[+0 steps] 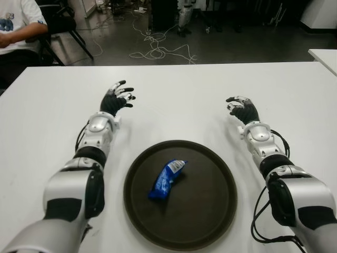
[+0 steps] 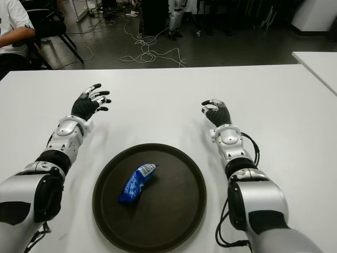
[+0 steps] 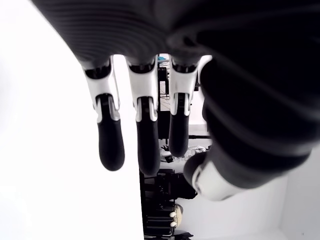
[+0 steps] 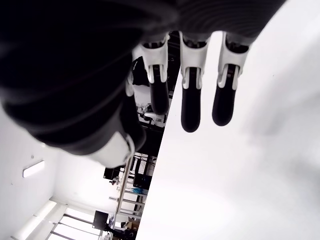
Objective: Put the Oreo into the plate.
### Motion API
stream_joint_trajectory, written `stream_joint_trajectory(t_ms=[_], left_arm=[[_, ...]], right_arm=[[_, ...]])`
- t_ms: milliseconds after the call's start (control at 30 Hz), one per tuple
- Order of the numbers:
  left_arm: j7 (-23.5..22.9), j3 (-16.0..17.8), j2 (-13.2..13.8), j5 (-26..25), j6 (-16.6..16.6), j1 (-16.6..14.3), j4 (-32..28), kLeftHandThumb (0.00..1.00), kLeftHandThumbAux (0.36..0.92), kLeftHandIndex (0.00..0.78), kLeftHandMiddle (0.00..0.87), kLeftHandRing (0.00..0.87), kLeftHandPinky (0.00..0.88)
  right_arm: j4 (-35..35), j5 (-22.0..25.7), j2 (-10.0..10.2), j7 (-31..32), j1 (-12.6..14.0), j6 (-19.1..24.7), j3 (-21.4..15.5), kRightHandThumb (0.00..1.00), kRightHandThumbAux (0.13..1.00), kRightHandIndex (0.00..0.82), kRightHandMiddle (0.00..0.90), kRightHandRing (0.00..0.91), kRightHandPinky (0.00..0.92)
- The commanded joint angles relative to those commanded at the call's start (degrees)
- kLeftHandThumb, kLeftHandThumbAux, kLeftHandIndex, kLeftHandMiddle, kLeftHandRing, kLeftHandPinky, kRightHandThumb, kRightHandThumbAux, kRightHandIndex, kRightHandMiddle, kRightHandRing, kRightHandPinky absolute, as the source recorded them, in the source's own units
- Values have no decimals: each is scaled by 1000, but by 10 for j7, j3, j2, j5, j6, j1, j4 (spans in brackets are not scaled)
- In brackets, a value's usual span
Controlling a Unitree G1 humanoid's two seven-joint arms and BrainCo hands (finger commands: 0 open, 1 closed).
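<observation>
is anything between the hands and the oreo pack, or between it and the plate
Nothing visible does. The Oreo pack already lies inside the dark plate. Left hand and right hand are both open over bare table beyond it.

Before me spreads a broad white matte table (image 1: pixel 174 100), its far edge meeting a dark grey polished floor (image 1: pixel 221 50). Pale cables (image 1: pixel 158 50) lie tangled in loops on that floor. At my far left a person in a white shirt (image 1: pixel 18 23) sits beside a black chair (image 1: pixel 63 23). A second white tabletop corner (image 1: pixel 325 57) shows at my far right. Dark equipment legs (image 1: pixel 184 18) stand along the back.
</observation>
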Motion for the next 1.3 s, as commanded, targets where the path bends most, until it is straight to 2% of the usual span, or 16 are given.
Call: stream_joint_trajectory(t_ms=[267,300,333,433,533,733,1300], left_arm=[[-2,0,4,0,2,1,0,192,829,138,276,345,442],[-2,0,4,1,2,1,0,191,830,137,277,346,446],[-3,0,5,1,2,1,0,194,829,136,277,348,449],[-3,0,6,1,3,1,0,211,822,134,280,351,452],[-4,-1,6,1,2,1,-1,228,818,137,284,351,448],[-7,-2,8,3,4,2,-1,219,826,141,288,350,443],[-7,-9,7,8,-6,6,-3,202,805,143,284,344,442]], right_arm=[[1,-1,5,-10,-1,1,1,659,741,394,201,250,310],[1,-1,5,-10,-1,1,1,474,739,298,198,248,308],[1,-1,6,-11,-1,1,1,346,741,235,196,246,307],[1,-2,7,-13,-1,1,2,189,745,162,193,244,302],[1,-3,7,-14,-1,0,2,131,747,145,194,243,298],[1,-9,8,-17,-1,-3,8,121,738,151,191,244,304],[1,-12,3,-16,2,-5,17,81,725,131,189,242,301]])
